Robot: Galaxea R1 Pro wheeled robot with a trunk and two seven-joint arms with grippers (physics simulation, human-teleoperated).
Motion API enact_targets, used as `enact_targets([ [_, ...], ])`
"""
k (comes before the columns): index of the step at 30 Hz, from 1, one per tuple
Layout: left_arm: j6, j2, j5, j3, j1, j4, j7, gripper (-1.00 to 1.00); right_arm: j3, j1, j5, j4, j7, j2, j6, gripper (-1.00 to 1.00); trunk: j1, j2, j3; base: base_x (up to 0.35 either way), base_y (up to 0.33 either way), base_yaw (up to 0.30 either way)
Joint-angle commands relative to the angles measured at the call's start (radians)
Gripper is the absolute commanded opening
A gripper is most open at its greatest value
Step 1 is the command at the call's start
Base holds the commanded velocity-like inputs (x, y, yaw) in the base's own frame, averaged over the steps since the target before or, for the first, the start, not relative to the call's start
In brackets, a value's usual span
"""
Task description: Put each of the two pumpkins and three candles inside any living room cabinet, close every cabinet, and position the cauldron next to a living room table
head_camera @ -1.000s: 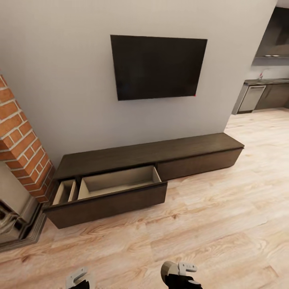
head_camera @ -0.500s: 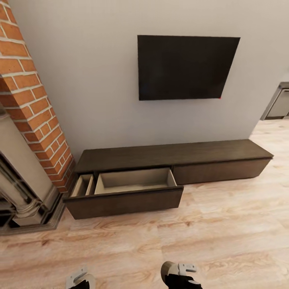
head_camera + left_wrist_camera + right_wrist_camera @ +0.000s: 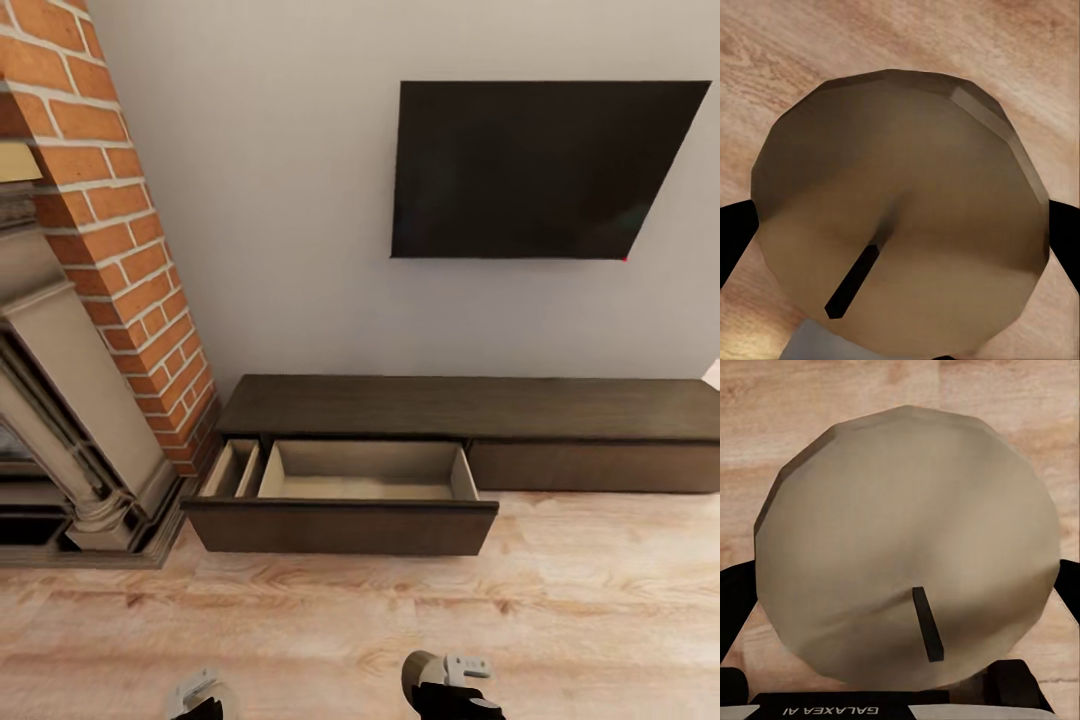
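Dark-brown wooden cabinet (image 3: 470, 405), drawer open; each pincer clamps faceted candle (image 3: 900, 210).

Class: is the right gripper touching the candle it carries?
Touching. In the right wrist view, the candle sits between the right gripper's black fingers, pressed against both.

**Black fingers, pale housings: the R1 Pro's hardware up close**

The right gripper (image 3: 907, 690) shows black fingers (image 3: 735, 607) curving in from both sides, above a black plate printed with "GALAXEA AI" in pale capitals, seen upside down. The left gripper (image 3: 900, 225) has matching black fingers (image 3: 735, 232) and a light grey base. From the head camera, both wrists appear as black bodies capped with white-grey moulded housings (image 3: 462, 668).
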Motion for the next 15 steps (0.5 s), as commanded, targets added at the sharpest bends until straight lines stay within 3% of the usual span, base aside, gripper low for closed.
enact_targets([
  [1, 0.0, 0.0, 0.0, 0.0, 0.0, 0.0, 0.0, -1.0, 0.0, 0.0, 0.001, 0.0, 0.0, 0.0, 0.0, -1.0, 0.0, 0.0, 0.0, 0.286, -0.014, 0.062],
  [9, 0.0, 0.0, 0.0, 0.0, 0.0, 0.0, 0.0, -1.0, 0.0, -0.001, 0.001, 0.0, 0.0, -0.011, -0.005, -1.0, 0.0, 0.0, 0.0, 0.276, -0.033, 0.007],
  [15, 0.0, 0.0, 0.0, 0.0, 0.0, 0.0, 0.0, -1.0, -0.001, -0.001, 0.001, -0.002, 0.001, -0.011, -0.006, -1.0, 0.0, 0.0, 0.0, 0.079, -0.049, -0.001],
])
